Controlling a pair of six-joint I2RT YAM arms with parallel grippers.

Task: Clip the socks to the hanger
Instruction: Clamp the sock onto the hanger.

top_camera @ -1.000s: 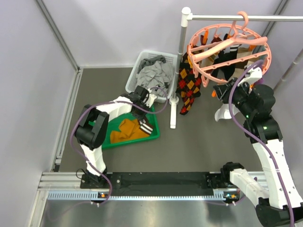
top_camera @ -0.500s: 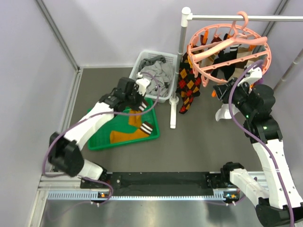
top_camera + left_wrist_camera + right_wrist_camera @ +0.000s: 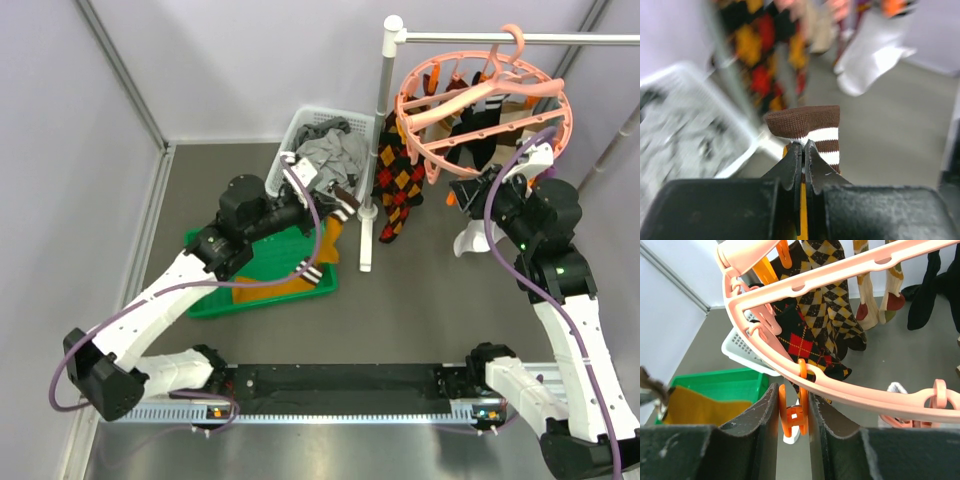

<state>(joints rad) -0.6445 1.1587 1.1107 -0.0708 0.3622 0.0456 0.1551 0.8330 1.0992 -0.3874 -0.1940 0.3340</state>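
Left pincer [image 3: 803, 145]: pressed together on the cuff of a sock [image 3: 809, 122]. The cuff is brown with white stripes, and a mustard body shows between the fingers. In the top view this sock hangs from the pincer over the far right corner of the green tray [image 3: 205, 300], just beside the white basket [image 3: 300, 135]. Its lower end reaches down to the tray. It may be touching there, but the arm and cable clutter that spot.

Right pincer [image 3: 792, 401]: pinching an orange clip [image 3: 792, 420] that hangs from the rim of the hanger [image 3: 860, 394], one finger flat on each side. The hanger is hooked on the rail [image 3: 560, 38], well apart from the held sock. Argyle socks [image 3: 398, 185] hang under its left side. A white sock [image 3: 470, 238] hangs just below the right pincer.
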